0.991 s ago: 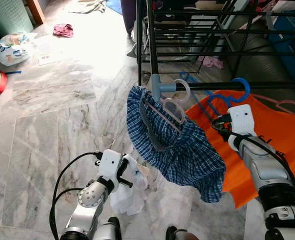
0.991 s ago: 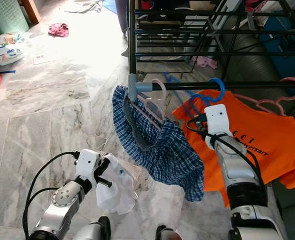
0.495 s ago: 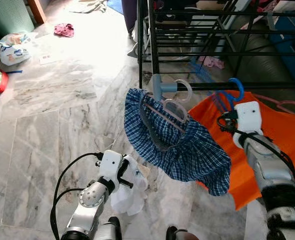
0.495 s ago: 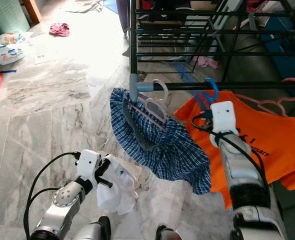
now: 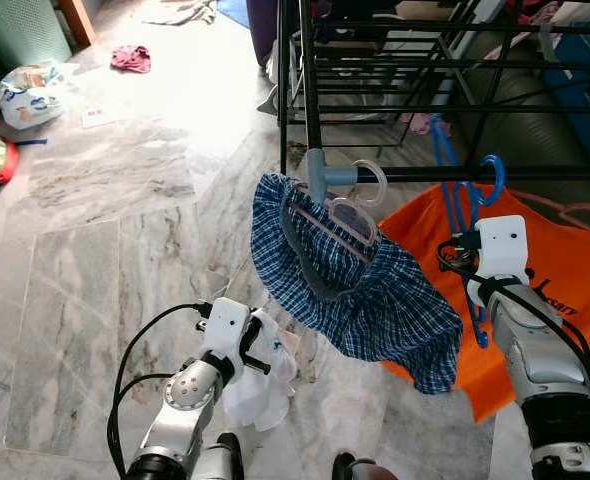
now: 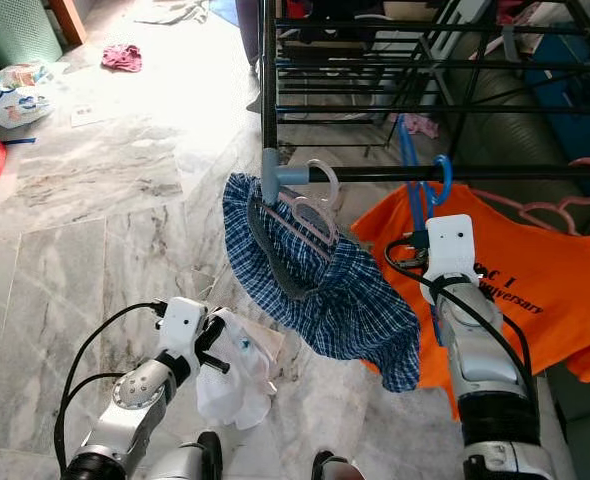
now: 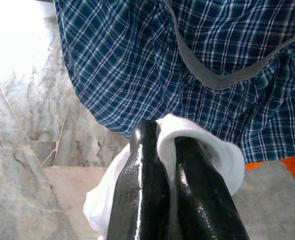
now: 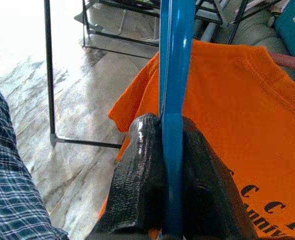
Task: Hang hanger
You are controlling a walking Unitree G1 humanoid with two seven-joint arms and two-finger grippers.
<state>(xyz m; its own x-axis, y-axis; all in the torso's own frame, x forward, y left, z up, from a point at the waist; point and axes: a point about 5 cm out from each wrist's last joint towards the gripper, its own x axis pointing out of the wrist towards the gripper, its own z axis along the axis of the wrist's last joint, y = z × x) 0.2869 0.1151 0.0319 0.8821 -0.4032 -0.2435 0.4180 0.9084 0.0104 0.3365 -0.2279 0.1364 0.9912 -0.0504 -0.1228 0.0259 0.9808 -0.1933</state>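
Two grippers pinch: the right gripper [image 8: 171, 150] clamps the blue hanger [image 8: 173, 75], its hook at the black rail [image 6: 495, 172]; the left gripper [image 7: 167, 165] squeezes white cloth [image 7: 207, 145]

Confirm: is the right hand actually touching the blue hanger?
Touching. The right wrist view shows the right hand shut on the blue hanger, its bar pinched between both black fingers with no gap.
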